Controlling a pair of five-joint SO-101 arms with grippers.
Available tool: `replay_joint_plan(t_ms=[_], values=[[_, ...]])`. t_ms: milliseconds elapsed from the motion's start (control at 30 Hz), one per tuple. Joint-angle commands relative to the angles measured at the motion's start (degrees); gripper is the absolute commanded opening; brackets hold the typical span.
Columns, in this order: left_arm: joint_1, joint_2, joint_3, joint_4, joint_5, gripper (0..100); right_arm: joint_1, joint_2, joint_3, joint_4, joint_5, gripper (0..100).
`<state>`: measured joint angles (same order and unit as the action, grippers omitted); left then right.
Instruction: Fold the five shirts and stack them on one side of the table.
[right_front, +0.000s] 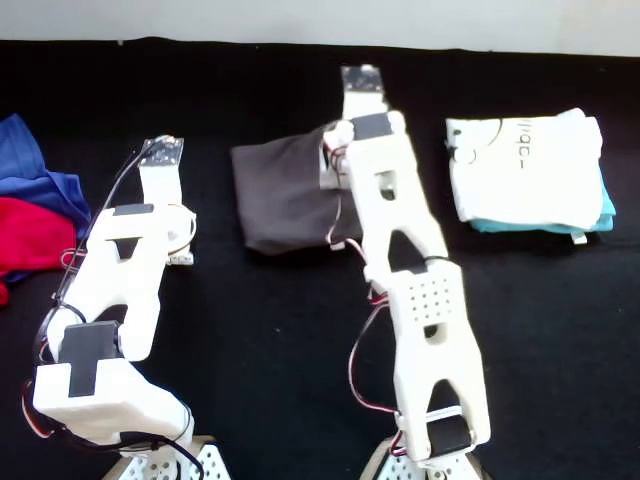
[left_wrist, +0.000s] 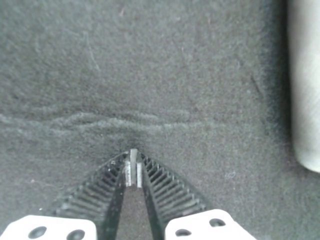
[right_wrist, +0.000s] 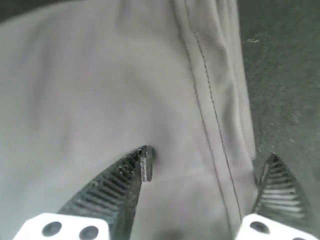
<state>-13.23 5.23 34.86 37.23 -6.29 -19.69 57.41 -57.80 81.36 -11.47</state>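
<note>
Black cloth covered the table (right_front: 300, 330).

High view:
- Grey shirt (right_front: 285, 195): one item, folded, lying near the middle of the table. Used as reference for every place below.
- White shirt (right_front: 520, 165): folded, well apart from the grey shirt on its right side, resting on top of a teal shirt (right_front: 606, 214) that showed along the lower edge.
- Blue shirt (right_front: 30, 165) and red shirt (right_front: 30, 235): unfolded, heaped together, well to the left of the grey shirt at the table's edge, the blue one farther back.
- Right arm (right_front: 400, 230): stretched forward with its head over the grey shirt's right edge.
- Left arm (right_front: 120, 270): bent, with its head over bare cloth to the left of the grey shirt, apart from it.

Left wrist view:
- Left claw (left_wrist: 131, 162): fingers together, tips meeting, pressed onto the black cloth, which puckered in low wrinkles just past the tips.
- Pale rounded edge (left_wrist: 305, 85): beside the claw; item not identifiable.

Right wrist view:
- Right claw (right_wrist: 207, 170): fingers wide apart, nothing gripped.
- Grey shirt (right_wrist: 100, 100): lying beneath the claw, its stitched hem running between the fingers; one finger (right_wrist: 135, 170) over the fabric, the other at the shirt's edge, next to the black cloth.
</note>
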Motion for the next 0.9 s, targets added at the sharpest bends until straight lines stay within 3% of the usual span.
replay_joint_plan(t_ms=[0,133,267,333,667,867], values=[[0.6,0.1,-2.0,-1.2,0.1,1,-0.2,4.4,-3.6,0.4,1.4,33.5],[0.6,0.1,-2.0,-1.2,0.1,1,0.0,8.7,-5.7,1.9,4.3,30.9],[0.6,0.1,-2.0,-1.2,0.1,1,0.2,9.4,-8.2,4.8,6.4,0.0],[0.6,0.1,-2.0,-1.2,0.1,1,0.7,9.4,-8.5,6.2,7.1,5.0],[0.6,0.1,-2.0,-1.2,0.1,1,3.6,9.2,-15.8,19.2,7.8,0.8],[0.6,0.1,-2.0,-1.2,0.1,1,8.0,3.7,-25.7,19.6,14.1,0.5]])
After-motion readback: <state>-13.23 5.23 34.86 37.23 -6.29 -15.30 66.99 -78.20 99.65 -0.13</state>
